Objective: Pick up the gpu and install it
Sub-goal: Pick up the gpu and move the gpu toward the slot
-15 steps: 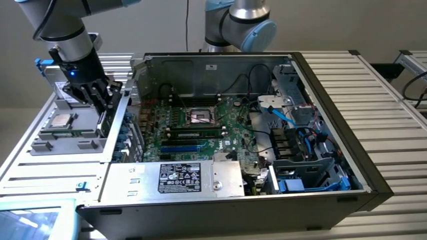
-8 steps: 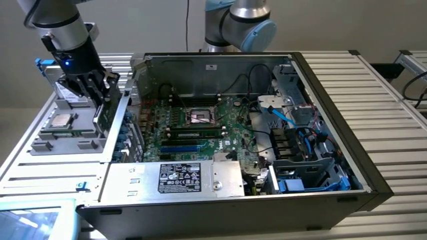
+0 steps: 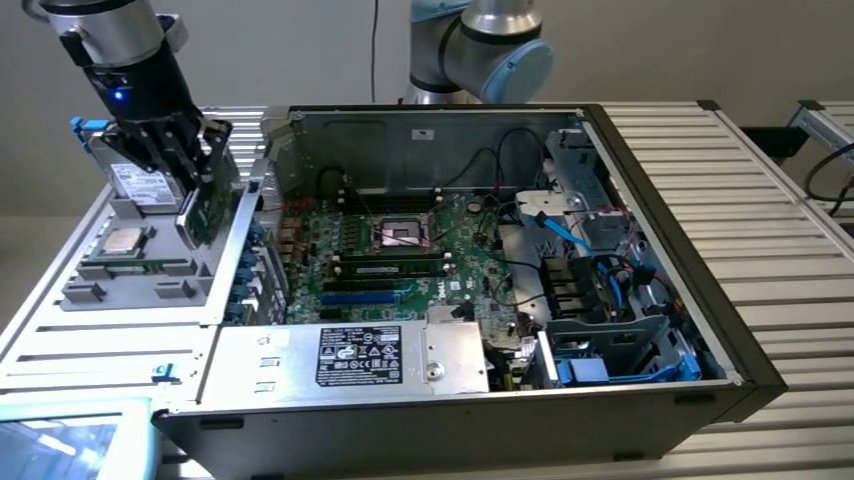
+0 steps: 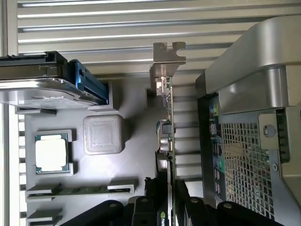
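Gpu [image 3: 200,215] [image 4: 170,141] is held edge-on in the gripper [image 3: 198,182] [image 4: 168,205], jaws half-closed on it, between parts tray [image 3: 80,295] and computer case [image 3: 667,330].

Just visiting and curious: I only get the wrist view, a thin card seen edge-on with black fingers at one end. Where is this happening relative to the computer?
Observer: The gripper holds the gpu on edge over a grey tray, at the exterior view's left of the case.
Operator: Is the computer open?
Observer: Yes, its top side is open, and the green motherboard shows inside.
Operator: What else is in there?
Observer: A silver power supply with a black label sits along the near edge, and blue cables run at the exterior view's right.
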Motion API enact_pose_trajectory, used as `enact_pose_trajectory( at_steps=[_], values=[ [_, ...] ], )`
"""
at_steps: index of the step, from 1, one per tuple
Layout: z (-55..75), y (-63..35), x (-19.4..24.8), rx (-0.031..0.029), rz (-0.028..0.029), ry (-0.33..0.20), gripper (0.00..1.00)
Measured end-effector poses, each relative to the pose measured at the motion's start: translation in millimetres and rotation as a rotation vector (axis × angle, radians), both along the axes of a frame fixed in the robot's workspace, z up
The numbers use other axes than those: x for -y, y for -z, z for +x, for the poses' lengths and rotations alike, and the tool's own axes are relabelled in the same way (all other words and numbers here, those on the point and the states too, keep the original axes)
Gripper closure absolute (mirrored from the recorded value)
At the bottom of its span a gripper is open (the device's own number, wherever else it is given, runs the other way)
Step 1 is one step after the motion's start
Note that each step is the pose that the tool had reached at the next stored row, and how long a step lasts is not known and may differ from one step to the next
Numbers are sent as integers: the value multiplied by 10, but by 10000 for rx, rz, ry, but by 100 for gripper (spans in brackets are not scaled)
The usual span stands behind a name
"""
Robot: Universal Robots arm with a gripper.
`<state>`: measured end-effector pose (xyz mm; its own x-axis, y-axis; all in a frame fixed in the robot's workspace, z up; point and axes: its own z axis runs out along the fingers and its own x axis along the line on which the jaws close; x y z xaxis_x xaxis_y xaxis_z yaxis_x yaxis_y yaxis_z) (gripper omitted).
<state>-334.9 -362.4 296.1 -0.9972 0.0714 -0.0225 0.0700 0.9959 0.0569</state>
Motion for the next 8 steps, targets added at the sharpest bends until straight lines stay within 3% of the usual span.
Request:
enact_pose_trajectory(
  at_steps=[8],
  values=[
    [0,-352,-8,37,0,-1,72]
  ],
)
